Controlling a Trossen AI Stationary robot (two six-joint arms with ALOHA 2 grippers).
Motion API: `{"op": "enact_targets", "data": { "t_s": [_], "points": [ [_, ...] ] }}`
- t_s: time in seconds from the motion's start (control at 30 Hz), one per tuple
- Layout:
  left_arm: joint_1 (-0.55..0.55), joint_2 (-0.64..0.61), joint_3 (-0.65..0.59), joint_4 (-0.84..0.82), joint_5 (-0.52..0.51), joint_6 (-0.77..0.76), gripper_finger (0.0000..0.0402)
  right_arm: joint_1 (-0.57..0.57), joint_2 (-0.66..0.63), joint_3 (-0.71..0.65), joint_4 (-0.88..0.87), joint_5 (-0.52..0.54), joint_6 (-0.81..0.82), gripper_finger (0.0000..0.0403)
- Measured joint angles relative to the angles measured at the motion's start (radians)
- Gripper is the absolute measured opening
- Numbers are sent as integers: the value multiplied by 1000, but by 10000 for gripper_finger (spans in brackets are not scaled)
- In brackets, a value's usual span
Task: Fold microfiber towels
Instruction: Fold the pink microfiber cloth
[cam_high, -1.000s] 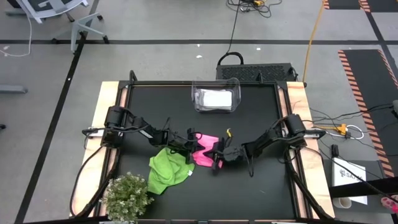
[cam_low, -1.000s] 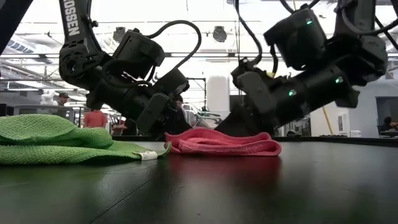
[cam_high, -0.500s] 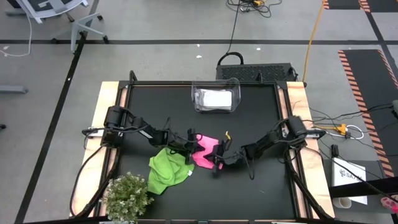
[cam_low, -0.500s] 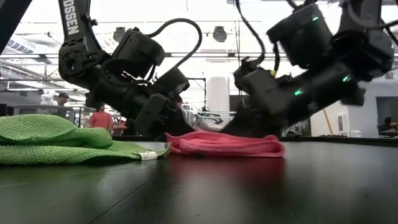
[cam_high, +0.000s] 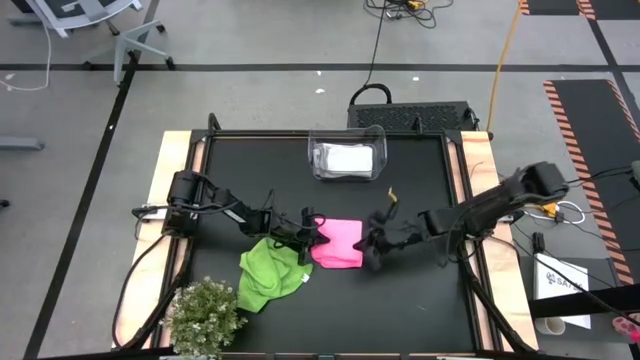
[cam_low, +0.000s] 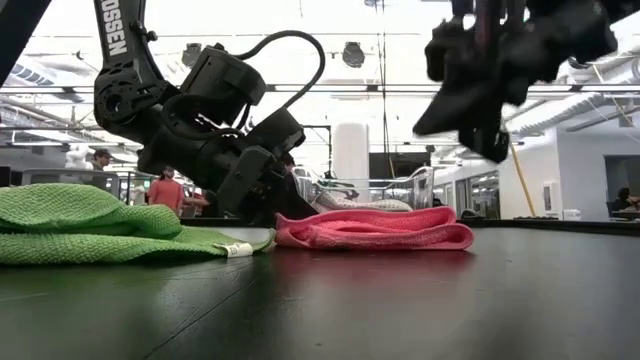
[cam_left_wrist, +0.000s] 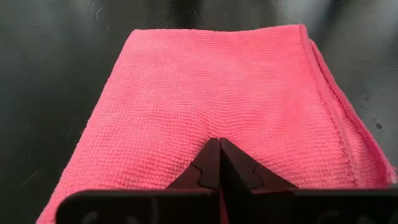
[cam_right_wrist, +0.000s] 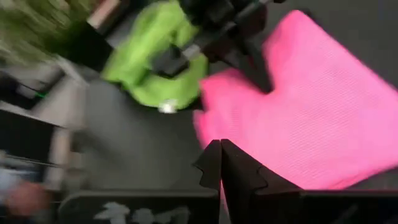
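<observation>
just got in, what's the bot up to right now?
Towel folding. The left hand, shut, presses on the left edge of the folded pink towel at mid-table. The right hand, shut and holding nothing, hangs above the table at the towel's right edge. A crumpled green towel waits beside it; a white one sits in the clear bin.

The right gripper (cam_high: 372, 250) is pulling away from the pink towel (cam_high: 338, 243), lifting off the table and swinging toward the right side, where a second ago it was bearing down on the towel's right part next to the left gripper (cam_high: 310, 236). With that arm no longer covering it, the pink towel is now showing as a flat folded rectangle in the high view. In the low view its right end is sitting a little puffier and further right than before.
</observation>
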Motion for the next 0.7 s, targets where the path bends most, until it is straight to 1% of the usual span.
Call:
{"op": "enact_targets", "data": {
  "t_s": [0.07, 0.13, 0.23, 0.3, 0.47, 0.6, 0.7],
  "points": [
    [0, 0, 0, 5, 0, 2, 3, -17, -59, 2, -48, -49, 75, 0],
    [0, 1, 0, 10, 0, -1, 7, -30, -95, 1, -120, -76, 132, 0],
    [0, 2, -1, 26, -1, -15, 14, -45, -116, 1, -202, -121, 186, 5],
    [0, 2, -1, 34, -2, -26, 14, -60, -112, 1, -246, -160, 214, 17],
    [0, 2, -2, 36, -1, -29, 3, -112, -50, 1, -255, -257, 266, 71],
    [0, 2, -2, 36, -1, -28, 15, -161, 14, 1, -240, -322, 268, 124],
    [0, 2, -2, 37, -1, -27, 19, -189, 63, 1, -239, -335, 262, 160]
  ]
}}
